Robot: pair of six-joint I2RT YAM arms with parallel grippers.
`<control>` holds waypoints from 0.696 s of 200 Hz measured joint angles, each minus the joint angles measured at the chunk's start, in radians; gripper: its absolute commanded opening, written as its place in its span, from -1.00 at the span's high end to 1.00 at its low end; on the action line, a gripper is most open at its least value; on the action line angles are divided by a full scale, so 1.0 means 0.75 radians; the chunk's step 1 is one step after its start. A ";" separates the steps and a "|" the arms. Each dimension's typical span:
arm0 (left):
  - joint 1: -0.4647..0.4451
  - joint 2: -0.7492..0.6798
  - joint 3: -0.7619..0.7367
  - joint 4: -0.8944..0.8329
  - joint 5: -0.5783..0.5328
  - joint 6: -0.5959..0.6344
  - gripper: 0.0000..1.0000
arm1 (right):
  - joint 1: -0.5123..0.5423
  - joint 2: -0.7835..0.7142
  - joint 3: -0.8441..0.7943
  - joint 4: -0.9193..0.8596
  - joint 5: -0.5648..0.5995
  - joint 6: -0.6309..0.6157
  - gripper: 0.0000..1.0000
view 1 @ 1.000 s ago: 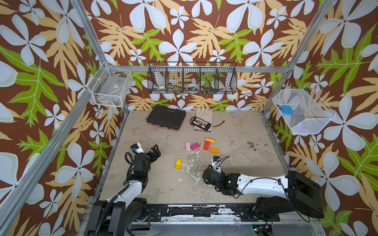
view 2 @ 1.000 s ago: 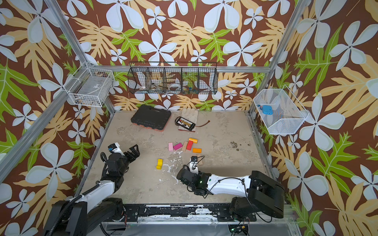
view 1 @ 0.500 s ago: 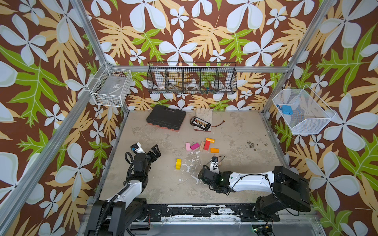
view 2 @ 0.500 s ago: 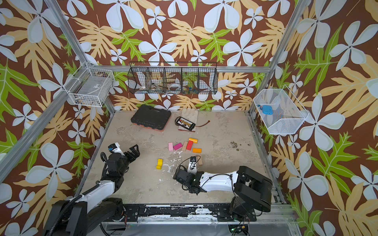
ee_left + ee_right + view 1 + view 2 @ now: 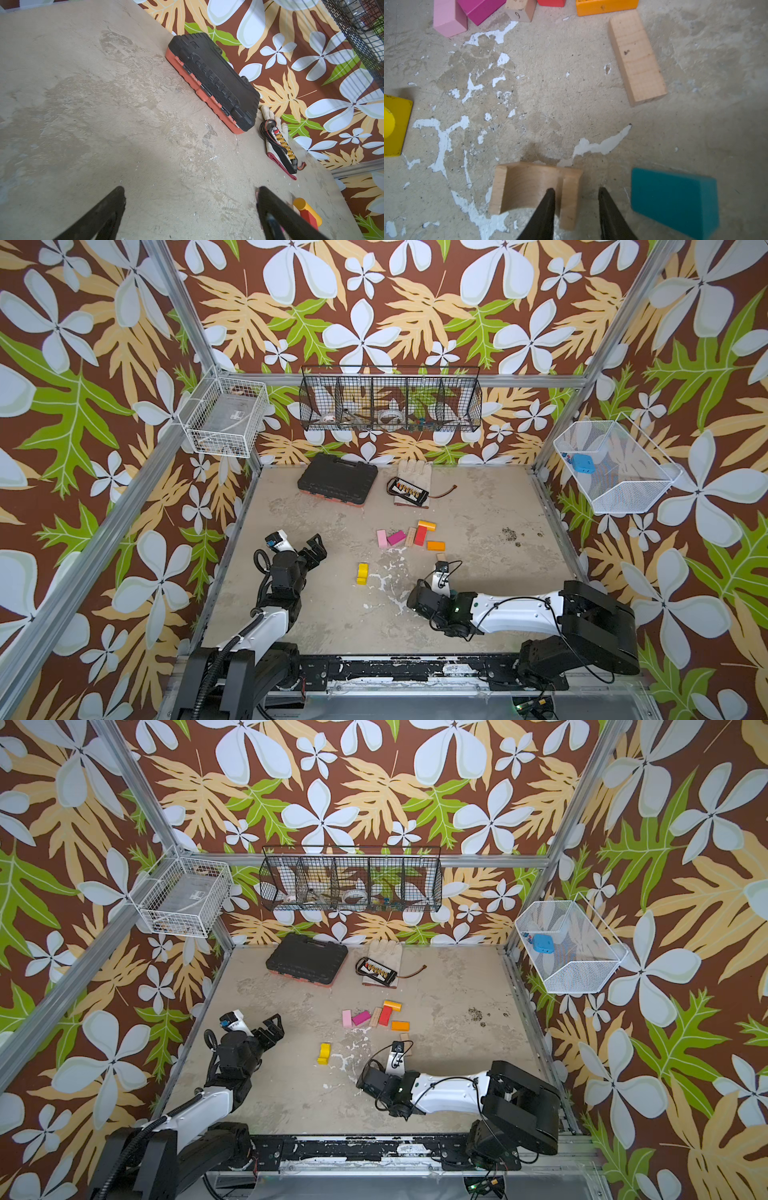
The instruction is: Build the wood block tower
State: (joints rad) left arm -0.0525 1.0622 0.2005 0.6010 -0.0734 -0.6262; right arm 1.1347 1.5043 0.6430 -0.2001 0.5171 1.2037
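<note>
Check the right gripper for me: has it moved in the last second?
Yes. In both top views the right gripper has slid slightly left, toward the yellow block, which stayed put.

bare floor (image 5: 560, 104) between arch (image 5: 527, 185) and wood bar (image 5: 636, 58), teal block (image 5: 675, 199) close beside arch

One legible mark: a handwritten digit, 9 or an inverted 6, on the plain wood block (image 5: 520, 10), end face.

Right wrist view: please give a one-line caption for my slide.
Right gripper straddling one leg of the plain wood arch; teal block beside it, plain wood bar ahead.
</note>
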 measured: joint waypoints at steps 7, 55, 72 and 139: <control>0.000 0.000 0.000 0.000 0.000 0.000 -1.00 | 0.000 0.005 0.002 0.001 0.004 0.000 0.31; 0.000 0.000 0.000 0.000 0.001 -0.001 -1.00 | 0.001 0.019 0.015 0.009 0.019 -0.017 0.56; 0.000 0.000 0.000 0.000 0.005 -0.001 -1.00 | 0.001 0.023 0.018 0.019 0.019 -0.038 0.69; 0.001 -0.012 0.029 -0.073 0.137 -0.026 -0.99 | -0.028 0.039 0.061 0.038 0.042 -0.093 0.86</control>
State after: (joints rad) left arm -0.0521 1.0531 0.2222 0.5461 0.0296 -0.6456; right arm 1.1137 1.5337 0.6884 -0.1715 0.5488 1.1339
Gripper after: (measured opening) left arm 0.998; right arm 0.094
